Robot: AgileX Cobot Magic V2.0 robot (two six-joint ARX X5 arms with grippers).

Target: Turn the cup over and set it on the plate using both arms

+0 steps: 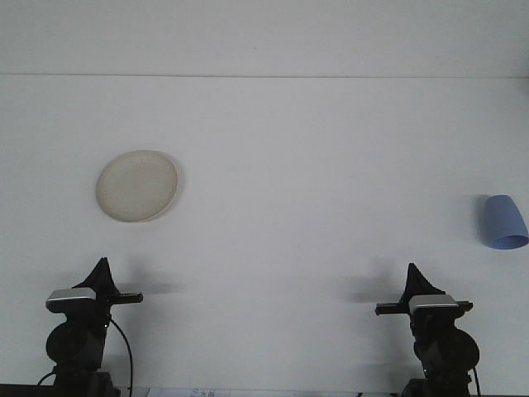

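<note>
- Basically nothing started; cup (pixel 504 222) blue, lying on its side on the table (pixel 297 165), up and to the right of the right gripper (pixel 411 275), well apart, untouched
- plate (pixel 137 186) cream, bare, up and slightly right of the left gripper (pixel 102 269), well apart; cup and plate on opposite sides
- both grippers low at the near edge, holding nothing; fingers seem pinched to a narrow point, hard to be sure
- step in hand: the reach; next move likely needs the right claw to open wide, travel out to the cup, grip its wall, then turn it upright; handover to the left arm seems needed for the plate
</note>
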